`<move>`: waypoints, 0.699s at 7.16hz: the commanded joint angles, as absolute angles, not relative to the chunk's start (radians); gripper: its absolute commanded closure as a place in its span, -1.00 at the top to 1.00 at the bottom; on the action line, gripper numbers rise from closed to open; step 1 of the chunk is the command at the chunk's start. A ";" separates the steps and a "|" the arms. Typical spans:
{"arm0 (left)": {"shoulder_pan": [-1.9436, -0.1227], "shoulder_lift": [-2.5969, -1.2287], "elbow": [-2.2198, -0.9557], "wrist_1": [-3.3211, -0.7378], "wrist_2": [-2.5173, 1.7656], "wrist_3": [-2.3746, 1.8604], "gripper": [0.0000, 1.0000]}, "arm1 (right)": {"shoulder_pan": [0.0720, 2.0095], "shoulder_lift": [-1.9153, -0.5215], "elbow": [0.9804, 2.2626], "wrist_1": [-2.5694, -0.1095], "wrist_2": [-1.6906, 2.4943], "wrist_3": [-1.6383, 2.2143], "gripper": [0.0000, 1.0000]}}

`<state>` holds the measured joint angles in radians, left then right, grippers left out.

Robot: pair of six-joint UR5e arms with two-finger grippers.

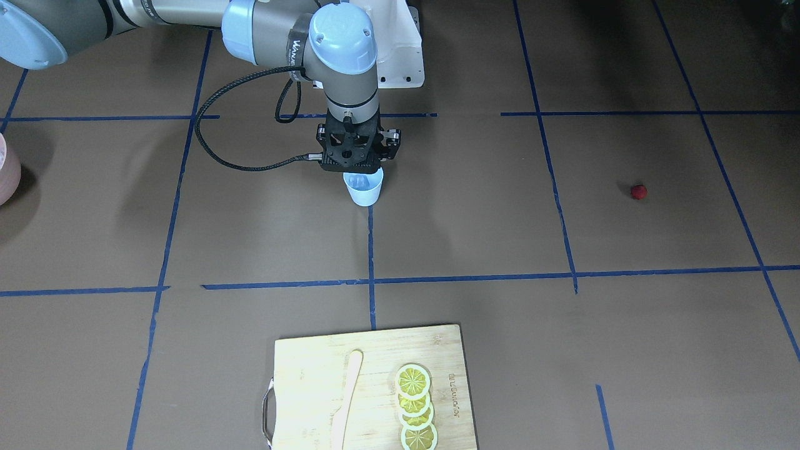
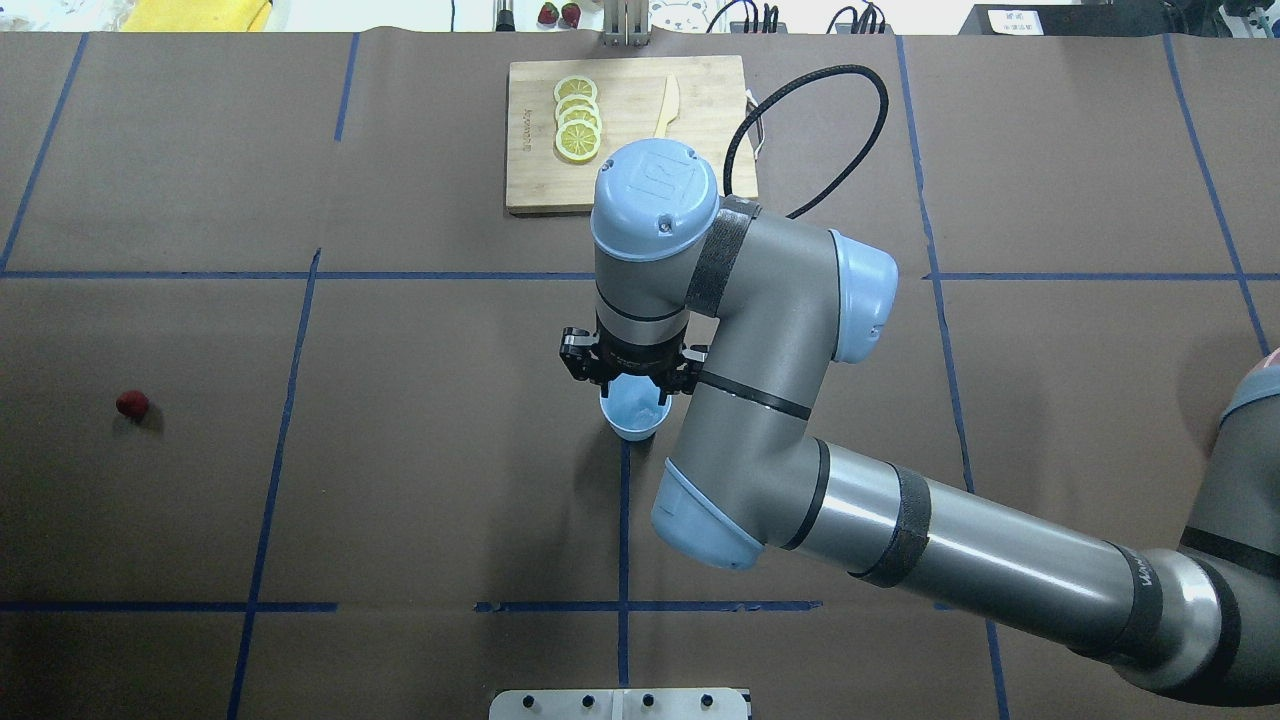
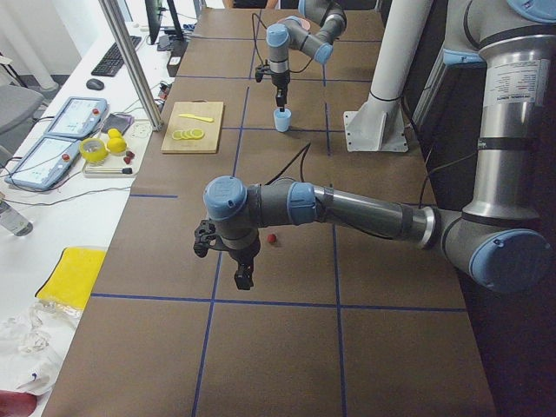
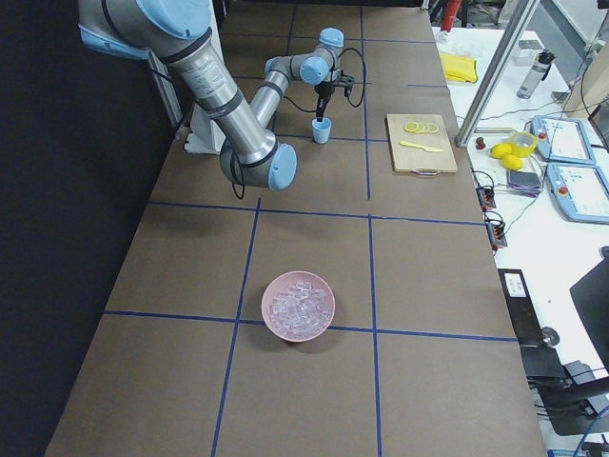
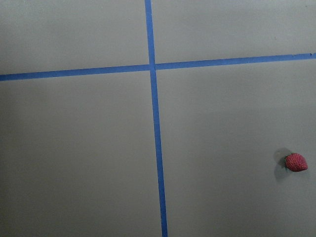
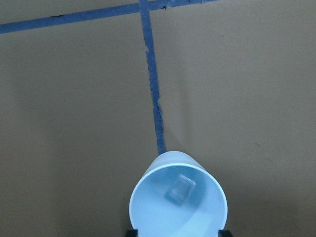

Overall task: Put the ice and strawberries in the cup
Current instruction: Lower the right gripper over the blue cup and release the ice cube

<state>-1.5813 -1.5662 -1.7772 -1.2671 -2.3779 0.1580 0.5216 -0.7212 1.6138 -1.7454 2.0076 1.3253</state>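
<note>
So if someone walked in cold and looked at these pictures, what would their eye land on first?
Probably the right arm's gripper poised directly over the light blue cup in the middle of the table, with one clear ice cube lying in the cup's bottom. Next, the lone red strawberry far out on the robot's left, and the pink bowl holding more ice out on its right.
</note>
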 commanded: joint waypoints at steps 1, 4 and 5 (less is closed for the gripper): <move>-1.580 -1.566 -1.778 -1.267 -2.378 0.158 1.00 | 0.522 -0.716 1.617 -1.743 2.006 1.348 0.32; -1.580 -1.572 -1.776 -1.267 -2.379 0.156 1.00 | 0.604 -0.797 1.800 -1.830 2.017 1.322 0.97; -1.580 -1.574 -1.778 -1.267 -2.379 0.156 1.00 | 0.644 -0.881 1.894 -1.838 2.017 1.272 0.98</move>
<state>-1.5800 -1.5719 -1.7774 -1.2671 -2.3790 0.1567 0.5957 -0.7958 1.7832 -1.8136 2.0151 1.3179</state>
